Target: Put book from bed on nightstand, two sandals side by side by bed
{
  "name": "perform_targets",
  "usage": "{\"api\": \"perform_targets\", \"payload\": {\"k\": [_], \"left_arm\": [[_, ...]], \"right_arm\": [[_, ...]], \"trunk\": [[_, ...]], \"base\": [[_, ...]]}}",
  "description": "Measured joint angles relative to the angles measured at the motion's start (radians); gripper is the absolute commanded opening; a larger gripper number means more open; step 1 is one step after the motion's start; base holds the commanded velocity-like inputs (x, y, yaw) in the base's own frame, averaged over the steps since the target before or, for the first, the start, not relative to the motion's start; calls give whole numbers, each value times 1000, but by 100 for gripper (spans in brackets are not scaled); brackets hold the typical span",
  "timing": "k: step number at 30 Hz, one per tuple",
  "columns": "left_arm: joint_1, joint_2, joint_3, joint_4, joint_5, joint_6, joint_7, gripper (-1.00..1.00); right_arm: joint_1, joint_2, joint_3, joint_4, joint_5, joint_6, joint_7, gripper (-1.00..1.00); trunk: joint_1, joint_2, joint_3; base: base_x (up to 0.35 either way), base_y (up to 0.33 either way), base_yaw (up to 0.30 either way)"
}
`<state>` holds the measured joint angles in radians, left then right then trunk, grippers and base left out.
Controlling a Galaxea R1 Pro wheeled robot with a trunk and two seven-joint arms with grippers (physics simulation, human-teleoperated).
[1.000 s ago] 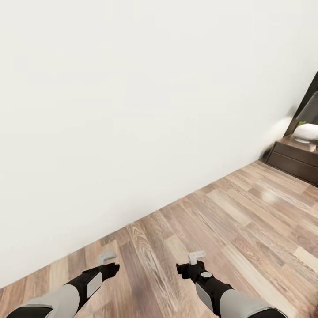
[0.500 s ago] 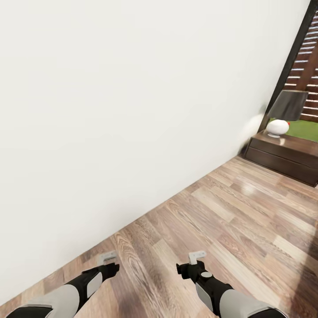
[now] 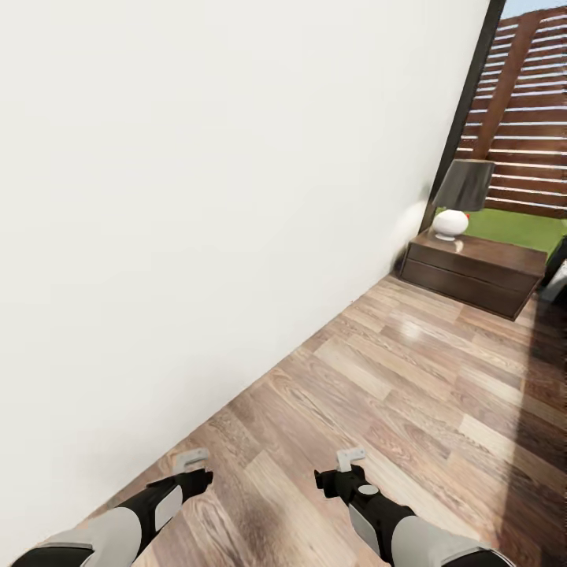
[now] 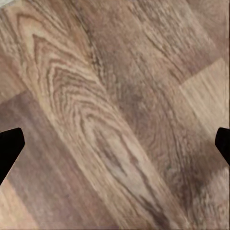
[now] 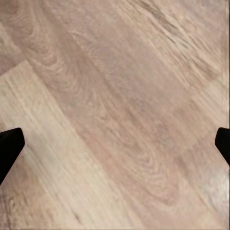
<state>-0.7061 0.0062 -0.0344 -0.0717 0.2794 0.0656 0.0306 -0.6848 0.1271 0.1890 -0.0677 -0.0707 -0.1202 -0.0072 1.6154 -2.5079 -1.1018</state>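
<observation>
A low dark-brown nightstand (image 3: 472,276) stands against the white wall at the far right, by a tall dark-framed window (image 3: 520,110). A dark shape with a grey patch (image 3: 556,277) touches the picture's right edge beside it; I cannot tell whether it is the bed. The book and the two sandals are out of view. My left gripper (image 3: 193,461) and right gripper (image 3: 350,458) hang low over the pale wood-plank floor (image 3: 409,394), both open and holding nothing. In both wrist views, the left gripper (image 4: 115,143) and the right gripper (image 5: 115,143) have bare floor between wide-apart black fingertips.
A lamp (image 3: 460,197) with a white round base and a dark shade sits on the nightstand. The white wall (image 3: 197,197) runs close along my left side. Open floor stretches ahead to the right, toward the nightstand.
The camera has turned right: the nightstand and lamp have slid left and come fully into the picture, and the window has come into sight. Both arms hold the same pose.
</observation>
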Motion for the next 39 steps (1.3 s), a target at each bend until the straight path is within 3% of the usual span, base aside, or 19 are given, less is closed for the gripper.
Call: {"api": "perform_targets", "payload": {"k": [39], "left_arm": [[0,0,0,1,0,0,0,100]], "right_arm": [[0,0,0,0,0,-1,0,100]], "trunk": [[0,0,0]], "base": [[328,-18,-268]]}}
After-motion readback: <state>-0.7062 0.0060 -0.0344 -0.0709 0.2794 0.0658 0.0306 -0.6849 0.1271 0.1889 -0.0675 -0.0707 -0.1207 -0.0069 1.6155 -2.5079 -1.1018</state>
